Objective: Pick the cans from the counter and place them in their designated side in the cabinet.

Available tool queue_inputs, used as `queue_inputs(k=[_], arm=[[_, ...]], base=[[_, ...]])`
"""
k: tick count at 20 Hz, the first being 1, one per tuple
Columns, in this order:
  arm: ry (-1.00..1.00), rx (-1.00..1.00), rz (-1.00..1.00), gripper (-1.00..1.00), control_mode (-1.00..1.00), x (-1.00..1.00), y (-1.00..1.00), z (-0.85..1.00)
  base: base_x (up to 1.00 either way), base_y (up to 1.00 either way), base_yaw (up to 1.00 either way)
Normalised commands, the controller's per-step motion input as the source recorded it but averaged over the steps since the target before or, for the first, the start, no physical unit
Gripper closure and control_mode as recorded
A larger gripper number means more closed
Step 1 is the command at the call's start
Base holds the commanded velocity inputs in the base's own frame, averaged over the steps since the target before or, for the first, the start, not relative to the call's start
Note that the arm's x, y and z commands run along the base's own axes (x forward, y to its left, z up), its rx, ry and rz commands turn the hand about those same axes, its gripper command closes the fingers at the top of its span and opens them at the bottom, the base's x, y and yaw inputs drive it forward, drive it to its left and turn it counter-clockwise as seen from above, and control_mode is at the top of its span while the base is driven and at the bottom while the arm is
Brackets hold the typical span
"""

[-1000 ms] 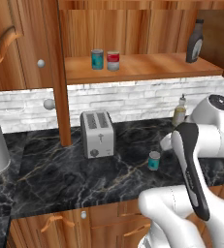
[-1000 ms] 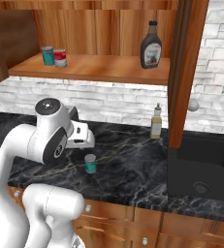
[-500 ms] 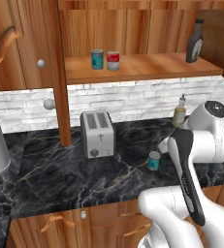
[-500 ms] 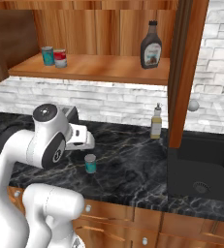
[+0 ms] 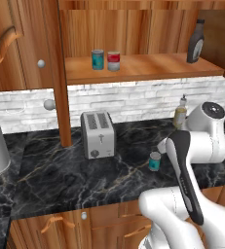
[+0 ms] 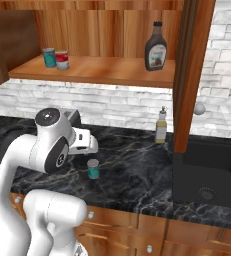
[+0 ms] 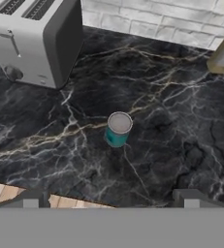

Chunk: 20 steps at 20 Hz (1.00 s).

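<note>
A teal can [image 5: 155, 161] [image 6: 93, 169] [image 7: 118, 129] with a silvery top stands upright on the black marble counter [image 5: 60, 180] [image 7: 181, 145]. My gripper [image 7: 112, 199] [image 6: 86, 143] hovers above and just short of it, open, its fingertips [image 7: 36, 198] wide apart with nothing between them. On the cabinet's plank shelf [image 5: 148, 65] [image 6: 102, 67], at the left side, another teal can [image 5: 98, 59] [image 6: 49, 57] and a red and pale can [image 5: 114, 61] [image 6: 62, 60] stand side by side.
A grey toaster [image 5: 98, 133] [image 7: 36, 38] sits left of the counter can, and a small oil bottle [image 5: 180, 112] [image 6: 161, 125] stands by the brick wall. A tall dark bottle [image 5: 196, 41] [image 6: 156, 47] occupies the shelf's right. A sink [image 6: 207, 170] lies to the right.
The arm has sunk slightly toward the counter over the teal can. The cans have not moved.
</note>
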Motion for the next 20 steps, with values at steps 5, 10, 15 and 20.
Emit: queue_inputs(k=[5,10,15,20], arm=[[0.0,0.0,0.0,-1.0,-1.0,0.11,0.0,-0.09],[0.0,0.0,0.0,-1.0,-1.0,0.13,0.0,-0.18],[0.0,0.0,0.0,-1.0,-1.0,0.16,0.0,-0.22],[0.0,0.0,0.0,-1.0,-1.0,0.18,0.0,-0.24]], base=[[0.0,0.0,0.0],[0.0,0.0,0.0],[0.0,0.0,0.0],[0.0,0.0,0.0]])
